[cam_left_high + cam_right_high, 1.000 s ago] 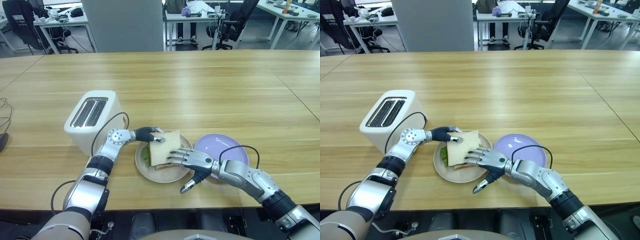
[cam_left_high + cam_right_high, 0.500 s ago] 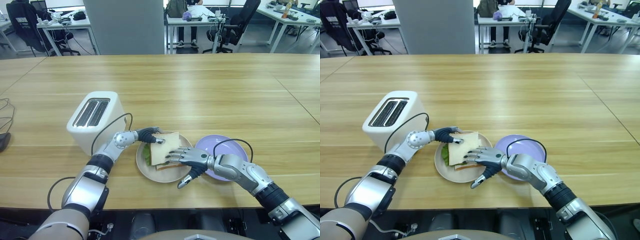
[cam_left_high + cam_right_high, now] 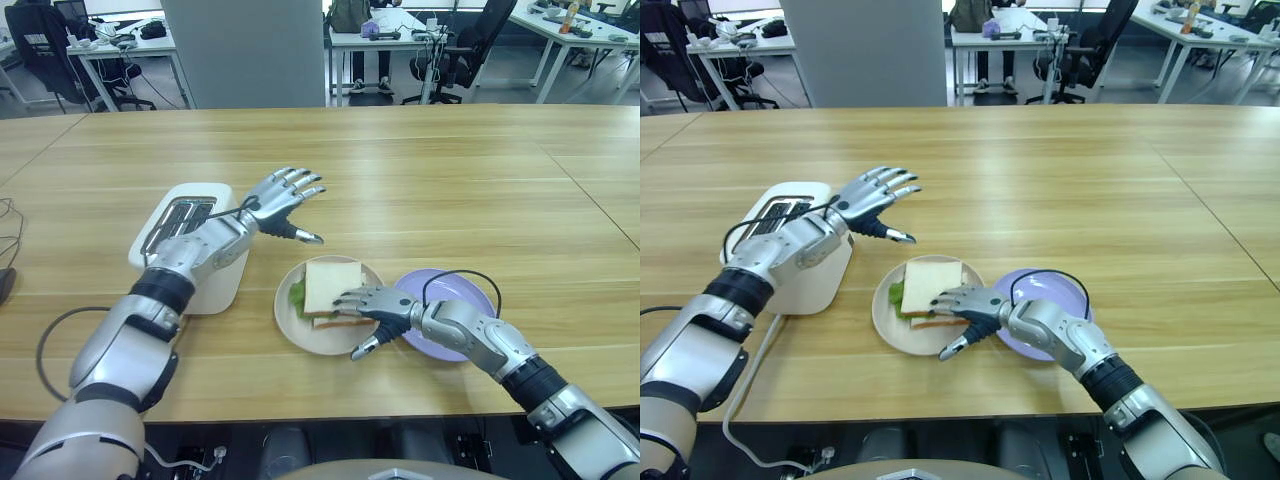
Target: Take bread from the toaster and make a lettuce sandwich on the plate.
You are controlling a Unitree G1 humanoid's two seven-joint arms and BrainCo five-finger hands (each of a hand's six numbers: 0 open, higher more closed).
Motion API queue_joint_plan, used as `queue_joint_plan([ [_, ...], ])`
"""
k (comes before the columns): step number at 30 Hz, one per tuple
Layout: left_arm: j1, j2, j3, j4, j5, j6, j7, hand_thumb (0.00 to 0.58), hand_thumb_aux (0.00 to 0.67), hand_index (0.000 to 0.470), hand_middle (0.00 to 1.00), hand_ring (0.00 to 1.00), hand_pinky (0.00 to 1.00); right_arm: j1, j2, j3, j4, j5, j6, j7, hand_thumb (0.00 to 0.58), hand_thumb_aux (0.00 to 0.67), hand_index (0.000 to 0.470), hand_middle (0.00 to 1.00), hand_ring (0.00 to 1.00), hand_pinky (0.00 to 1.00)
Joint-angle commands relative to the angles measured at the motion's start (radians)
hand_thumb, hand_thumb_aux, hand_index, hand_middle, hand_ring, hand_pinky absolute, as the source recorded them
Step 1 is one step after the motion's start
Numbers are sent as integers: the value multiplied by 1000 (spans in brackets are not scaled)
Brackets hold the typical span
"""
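Beside the toaster (image 3: pixel 215 285), left hand (image 3: pixel 280 195) spread empty, right hand (image 3: pixel 380 303) flat on sandwich (image 3: pixel 332 280), purple plate (image 3: pixel 475 295) adjacent

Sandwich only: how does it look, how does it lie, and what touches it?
The sandwich lies flat on the round beige plate, beside a purple plate. Its top is a square slice of pale white bread; green lettuce pokes out along the left edge, and a lower slice shows at the near edge. The right hand rests its fingertips on the near right corner. The left hand is raised and open, clear of it.
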State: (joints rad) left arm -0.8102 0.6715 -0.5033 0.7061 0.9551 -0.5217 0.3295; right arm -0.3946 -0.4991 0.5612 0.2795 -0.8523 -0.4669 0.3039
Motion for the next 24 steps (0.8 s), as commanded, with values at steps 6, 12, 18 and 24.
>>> queue_joint_plan([
  [6, 212, 103, 158, -265, -192, -33, -106, 0, 0, 0, 0, 0, 0, 31, -55, -11, 53, -2, 43, 1, 0, 0, 0, 0, 0, 0],
  [12, 383, 121, 266, -456, -425, -38, -286, 0, 0, 0, 0, 0, 0, 69, -42, -81, -35, 110, 10, -48, 0, 0, 0, 0, 0, 0],
  [18, 519, 146, 340, -649, -614, -28, -475, 580, 670, 460, 1000, 1000, 1000, 91, -21, -226, -167, 236, 6, -141, 580, 670, 460, 890, 890, 890],
  [24, 649, 177, 392, -838, -683, 48, -629, 580, 670, 460, 1000, 1000, 1000, 172, -40, -292, -357, 338, 48, -64, 580, 670, 460, 1000, 1000, 1000],
])
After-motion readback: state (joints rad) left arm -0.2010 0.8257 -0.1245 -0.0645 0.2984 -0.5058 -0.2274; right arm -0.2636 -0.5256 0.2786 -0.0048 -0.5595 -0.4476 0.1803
